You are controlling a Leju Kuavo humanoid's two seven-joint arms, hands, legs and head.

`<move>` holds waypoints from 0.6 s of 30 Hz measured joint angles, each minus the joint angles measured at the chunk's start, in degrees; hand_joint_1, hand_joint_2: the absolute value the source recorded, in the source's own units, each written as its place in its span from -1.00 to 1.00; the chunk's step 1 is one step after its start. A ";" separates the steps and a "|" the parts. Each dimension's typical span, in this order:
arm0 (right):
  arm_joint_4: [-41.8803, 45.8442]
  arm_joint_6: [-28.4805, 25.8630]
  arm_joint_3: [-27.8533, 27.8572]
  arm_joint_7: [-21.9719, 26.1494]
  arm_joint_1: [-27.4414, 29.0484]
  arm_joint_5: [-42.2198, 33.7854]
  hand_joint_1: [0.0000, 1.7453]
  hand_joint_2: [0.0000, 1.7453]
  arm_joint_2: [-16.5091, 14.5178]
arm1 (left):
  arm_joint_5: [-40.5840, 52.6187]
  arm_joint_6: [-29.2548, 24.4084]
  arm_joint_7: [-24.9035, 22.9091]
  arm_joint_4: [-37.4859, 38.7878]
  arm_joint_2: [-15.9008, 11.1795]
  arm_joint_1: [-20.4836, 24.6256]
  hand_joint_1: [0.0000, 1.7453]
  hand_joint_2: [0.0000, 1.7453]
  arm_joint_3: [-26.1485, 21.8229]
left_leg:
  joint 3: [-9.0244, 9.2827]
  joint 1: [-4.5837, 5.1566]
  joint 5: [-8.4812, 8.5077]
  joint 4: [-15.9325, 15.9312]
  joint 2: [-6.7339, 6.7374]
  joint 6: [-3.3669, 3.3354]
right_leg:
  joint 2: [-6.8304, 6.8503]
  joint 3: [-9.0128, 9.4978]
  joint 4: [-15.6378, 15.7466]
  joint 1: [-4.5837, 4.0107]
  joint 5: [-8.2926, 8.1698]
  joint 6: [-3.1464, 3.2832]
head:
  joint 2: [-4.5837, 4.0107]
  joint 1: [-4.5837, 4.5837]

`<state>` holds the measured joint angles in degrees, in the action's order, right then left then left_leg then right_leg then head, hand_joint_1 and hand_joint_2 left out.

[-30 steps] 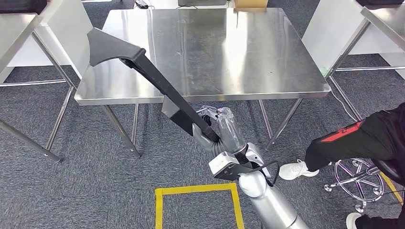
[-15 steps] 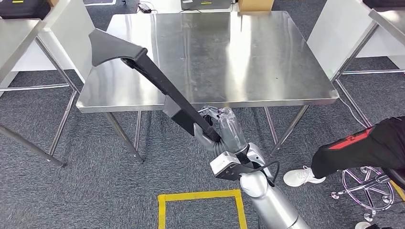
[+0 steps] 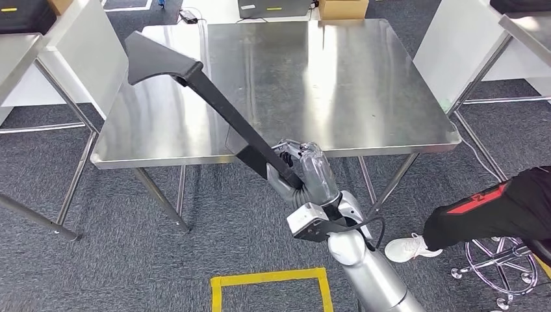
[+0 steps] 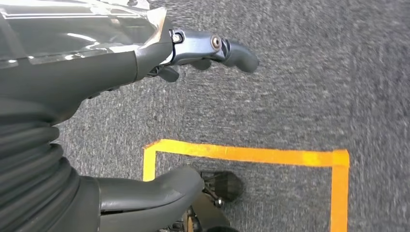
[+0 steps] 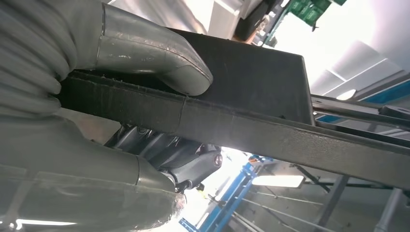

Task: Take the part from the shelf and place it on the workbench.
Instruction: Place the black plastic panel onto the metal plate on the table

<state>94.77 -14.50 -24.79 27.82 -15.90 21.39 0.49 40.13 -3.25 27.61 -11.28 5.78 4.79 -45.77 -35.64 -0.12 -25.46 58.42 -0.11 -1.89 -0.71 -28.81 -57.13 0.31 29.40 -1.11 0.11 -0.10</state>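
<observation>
Black plastic part (image 3: 214, 104), long bar with a flared wedge-ish end, is clamped in the right hand (image 3: 295, 170), which grips it down near the boxy block on the bar. The bar slants up and away so the flared end hangs over the near-left area of the steel table (image 3: 364, 84), above the top and not touching it as far as I can tell.

Compared with a second ago the whole picture has slid: the table's front edge sits lower and closer to the hand, so that's the camera moving. The grip looks the same. The seated person's leg (image 3: 487, 211) and white shoe (image 3: 406, 249) are still at the right, shifted a bit.

In the right wrist view the thumb (image 5: 154, 58) presses on the part's dark block and the fingers (image 5: 174, 154) wrap underneath; the far end is cut off.

The left hand (image 4: 145, 121) hangs over grey carpet (image 4: 314, 87) and yellow floor tape (image 4: 251, 154), fingers apart, holding nothing. It's partly out of frame.
</observation>
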 joint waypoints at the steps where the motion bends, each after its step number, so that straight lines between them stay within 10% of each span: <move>1: 0.16 -0.03 0.23 -0.13 -0.17 0.11 1.00 1.00 0.09 | 0.06 0.02 0.00 0.00 0.03 0.01 -1.00 1.00 -0.01 | 0.46 0.07 -0.25 -0.36 -0.07 -0.37 | -0.01 0.41 -0.03 -0.06 0.02 -0.43 | 0.00 0.00; 4: 0.56 -0.08 0.78 -0.42 -0.81 0.37 1.00 1.00 0.39 | 0.18 0.15 0.03 -0.01 0.10 -0.01 -1.00 1.00 -0.03 | 2.43 -0.18 -0.42 -1.09 -0.18 -1.37 | 0.11 -0.66 -3.09 0.00 1.01 -1.23 | 0.00 -0.06; 8: 0.70 -0.08 1.29 -0.79 -1.33 0.58 1.00 1.00 0.84 | 0.55 0.49 0.28 0.00 0.42 0.15 -1.00 1.00 -0.04 | 3.85 -0.32 -1.74 -1.23 -0.30 -1.63 | 0.16 -10.22 -15.96 0.46 4.73 -1.32 | 0.00 -0.12; 10: 0.70 -0.08 1.36 -0.91 -1.29 0.73 1.00 1.00 1.03 | 0.57 0.53 0.31 0.00 0.70 0.12 -1.00 1.00 -0.04 | 5.28 -0.45 -2.90 -1.22 -0.45 -1.33 | 0.24 -11.57 -14.36 0.72 3.83 -2.31 | 0.00 -0.13; 13: 0.68 -0.08 1.37 -1.01 -1.31 0.88 1.00 1.00 1.22 | 0.57 0.63 0.33 0.00 0.91 0.13 -1.00 1.00 -0.04 | 7.72 -0.57 -5.04 -1.20 -0.60 -0.37 | 0.97 -8.97 -3.91 1.03 -3.31 -3.87 | 0.00 -0.18; 18: 1.01 -0.21 1.39 -1.50 -1.36 1.20 1.00 1.00 1.37 | 0.57 1.02 0.49 0.00 0.85 0.34 -1.00 1.00 -0.04 | 8.07 -0.48 -5.87 0.51 -0.31 1.02 | 0.72 -7.02 -1.26 1.00 -5.23 -0.50 | 0.00 -0.13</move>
<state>95.78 -14.71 -23.39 26.33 -17.26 22.59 1.85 40.70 -2.23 28.09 -11.28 6.63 5.13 -45.82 -27.56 -0.60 -31.33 58.93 -0.41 -0.87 0.01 -35.84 -58.39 1.31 24.18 -1.61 0.11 -0.22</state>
